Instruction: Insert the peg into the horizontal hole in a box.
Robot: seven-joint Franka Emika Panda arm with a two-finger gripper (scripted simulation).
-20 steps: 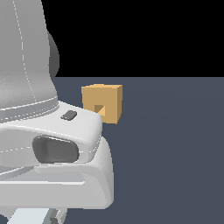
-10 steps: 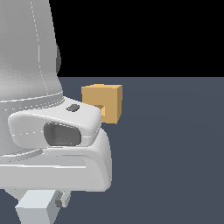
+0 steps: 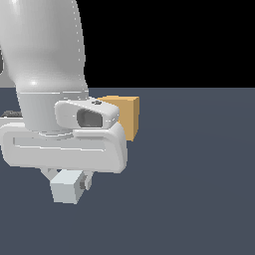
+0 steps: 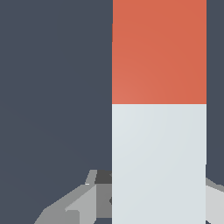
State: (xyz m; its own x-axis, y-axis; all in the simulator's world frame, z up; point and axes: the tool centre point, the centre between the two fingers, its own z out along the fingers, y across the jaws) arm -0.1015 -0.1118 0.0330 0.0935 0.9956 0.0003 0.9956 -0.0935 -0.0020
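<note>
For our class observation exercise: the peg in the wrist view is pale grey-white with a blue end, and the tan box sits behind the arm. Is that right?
Not quite. In the wrist view the peg has a red end, not blue. The rest holds: in the exterior view the tan box sits behind the arm.

The exterior camera sits low and very near the arm (image 3: 50, 74), facing across the floor toward the box (image 3: 127, 117) behind. The wrist camera looks along the peg (image 4: 159, 109), close up. Both views share the grey floor (image 3: 199, 174).

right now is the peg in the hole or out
Out. The wrist view shows the peg over bare floor; the box sits apart, its hole hidden by the arm.
</note>
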